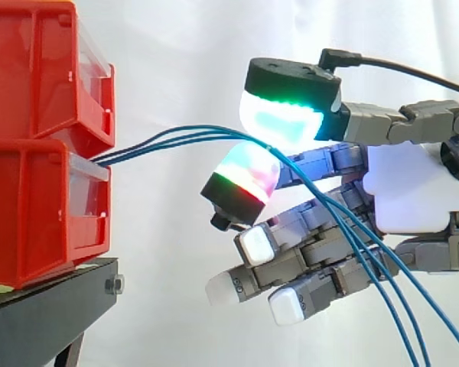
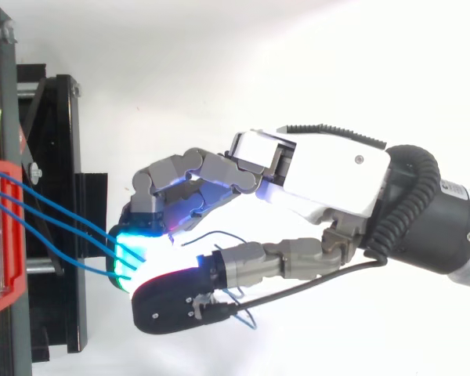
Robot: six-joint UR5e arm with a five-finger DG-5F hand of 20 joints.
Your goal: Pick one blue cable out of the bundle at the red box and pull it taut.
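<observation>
- Side view: three blue cables (image 1: 168,138) come out of the gap between the stacked red bins (image 1: 38,99). They arch gently across to the hand (image 1: 409,187), then hang down past the palm toward the lower right.
- The hand is pinching, with the thumb pad (image 1: 279,122) above and one finger pad (image 1: 245,177) below. The cables run through the narrow gap between them. The other fingers are curled underneath and hold nothing that I can see.
- Top view: the cables (image 2: 63,210) fan out from the bin front and converge at the glowing pads of the hand (image 2: 329,176). All three seem to enter the pinch; I cannot tell whether only one is truly clamped.
- Step in hand, as I judge it: securing the grip. The pull is not yet made, since the span between bins and pads is bowed, not straight.
- To do it well, settle one strand alone between the pads and let the other two drop free before any pull.
- Pull straight away from the bins along the line of the cable, level with where it exits, so it does not scrape the bin edge.
- Go slowly and stop once the span is straight. More force could slip the cable through the pads or drag the bins on the stand (image 1: 53,298).
- Keep the curled fingers out of the hanging tails, which lie close against them.
</observation>
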